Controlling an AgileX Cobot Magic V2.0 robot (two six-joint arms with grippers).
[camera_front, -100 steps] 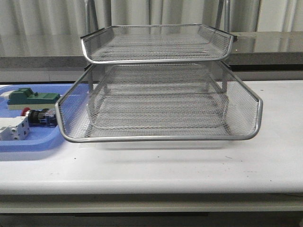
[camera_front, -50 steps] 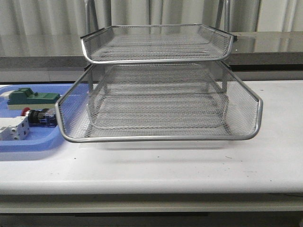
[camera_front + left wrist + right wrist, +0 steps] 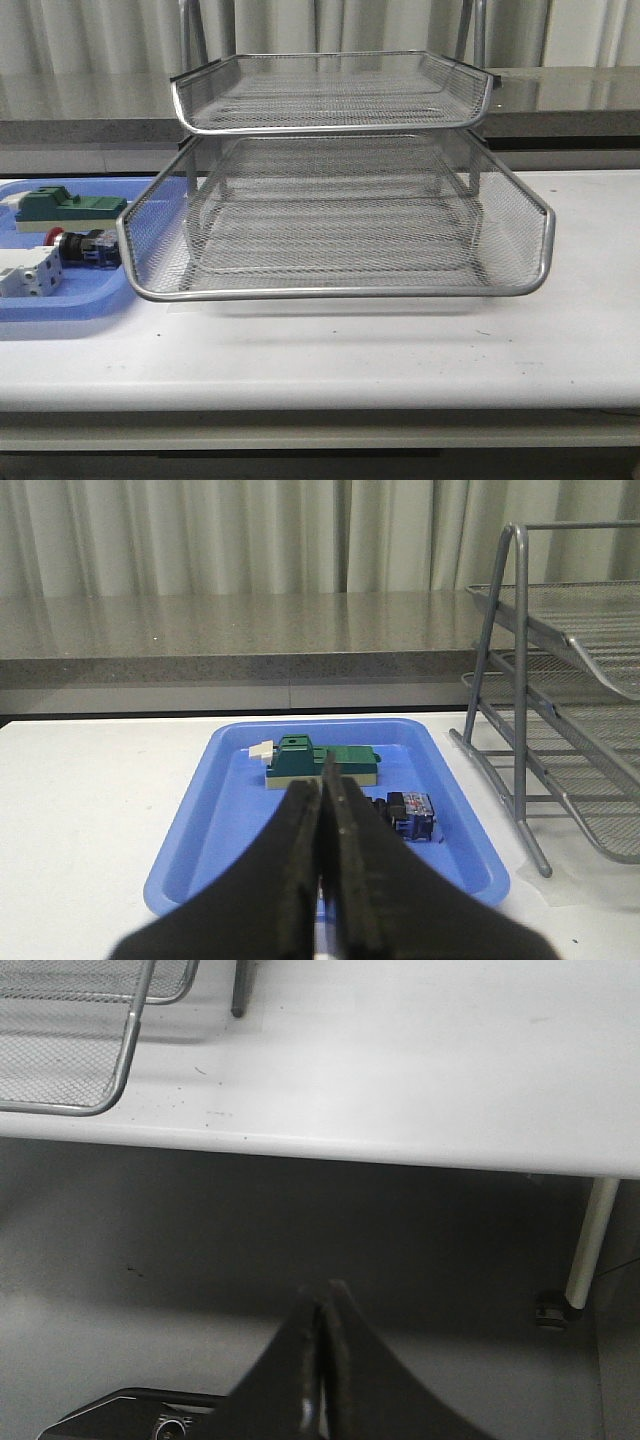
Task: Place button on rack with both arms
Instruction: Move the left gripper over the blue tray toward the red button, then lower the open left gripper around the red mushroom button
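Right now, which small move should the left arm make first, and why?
Probably open the left gripper and ease it toward the button. Its fingers are pressed shut and hold nothing, and the button lies in the blue tray beside the rack, not yet picked up.

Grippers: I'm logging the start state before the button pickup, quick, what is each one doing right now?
Left gripper: closed, holding nothing, facing the blue tray.
Right gripper: closed, holding nothing, out past the table edge.
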